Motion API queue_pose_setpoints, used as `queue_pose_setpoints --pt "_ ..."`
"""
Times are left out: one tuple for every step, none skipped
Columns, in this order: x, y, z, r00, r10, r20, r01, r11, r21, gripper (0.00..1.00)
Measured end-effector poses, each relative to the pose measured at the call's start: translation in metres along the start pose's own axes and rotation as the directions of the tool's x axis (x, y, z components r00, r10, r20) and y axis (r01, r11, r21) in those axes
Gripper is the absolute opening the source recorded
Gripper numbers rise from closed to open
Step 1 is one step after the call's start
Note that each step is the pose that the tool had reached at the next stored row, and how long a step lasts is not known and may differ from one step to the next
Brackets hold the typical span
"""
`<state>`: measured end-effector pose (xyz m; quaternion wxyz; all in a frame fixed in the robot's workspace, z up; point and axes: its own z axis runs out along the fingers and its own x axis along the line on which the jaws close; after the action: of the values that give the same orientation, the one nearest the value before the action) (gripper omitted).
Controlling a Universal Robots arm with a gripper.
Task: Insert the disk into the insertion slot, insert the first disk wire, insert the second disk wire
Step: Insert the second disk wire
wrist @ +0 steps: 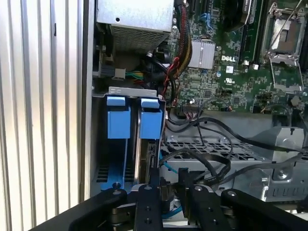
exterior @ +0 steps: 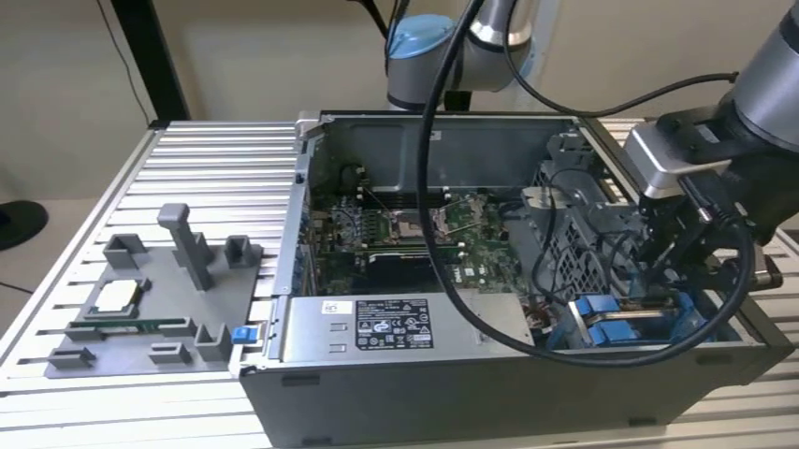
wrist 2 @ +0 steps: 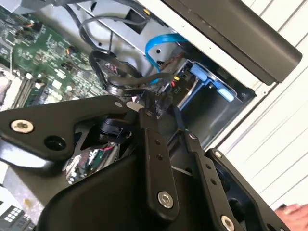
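Note:
In the exterior view my gripper reaches down into the open computer case at the exterior view's right, just above the insertion slot with its blue rails. In the first wrist view the disk stands edge-on inside the grey metal slot, under a blue carrier tab. My gripper hovers right at the disk's near end, its black fingers shut on a dark disk wire connector. A blue flat wire curves down toward the disk beside my gripper.
A bundle of black cables loops over the perforated cage next to the slot. The motherboard fills the case floor, with the grey power-supply box at the front. A grey parts fixture lies on the ribbed table at the exterior view's left.

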<state>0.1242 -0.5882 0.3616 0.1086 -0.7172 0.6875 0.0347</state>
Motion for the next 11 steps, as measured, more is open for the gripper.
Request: queue_pose_setpoints --pt "0.0008 -0.0004 0.0002 0.9999 0.002 0.0148 -0.002 1.0 0.0008 1.0" --pt "0.0017 -0.001 0.0003 0.9995 0.003 0.0302 -0.003 1.0 0.0016 1.0" --pt "0.0028 -0.0018 0.0002 0.9991 0.004 0.0413 -0.004 1.0 0.0021 1.0" --pt "0.0044 -0.0026 0.0 0.9988 0.005 0.0486 -0.005 1.0 0.0023 1.0" --pt "0.0063 -0.0032 -0.0003 0.9986 0.005 0.0535 -0.006 1.0 0.0025 1.0" --pt "0.0085 -0.0035 -0.0004 0.9984 0.006 0.057 -0.006 1.0 0.0025 1.0" --pt "0.01 -0.0036 -0.0003 0.9982 0.006 0.0592 -0.006 1.0 0.0024 1.0" --pt "0.0112 -0.0035 0.0001 0.9981 0.007 0.0612 -0.007 1.0 0.0024 1.0" --pt "0.0118 -0.0034 0.0006 0.998 0.007 0.0631 -0.008 1.0 0.0026 1.0" --pt "0.0123 -0.0034 0.0012 0.9978 0.009 0.065 -0.009 1.0 0.003 1.0" --pt "0.0125 -0.0034 0.0017 0.9977 0.011 0.0667 -0.011 0.9999 0.0034 1.0"
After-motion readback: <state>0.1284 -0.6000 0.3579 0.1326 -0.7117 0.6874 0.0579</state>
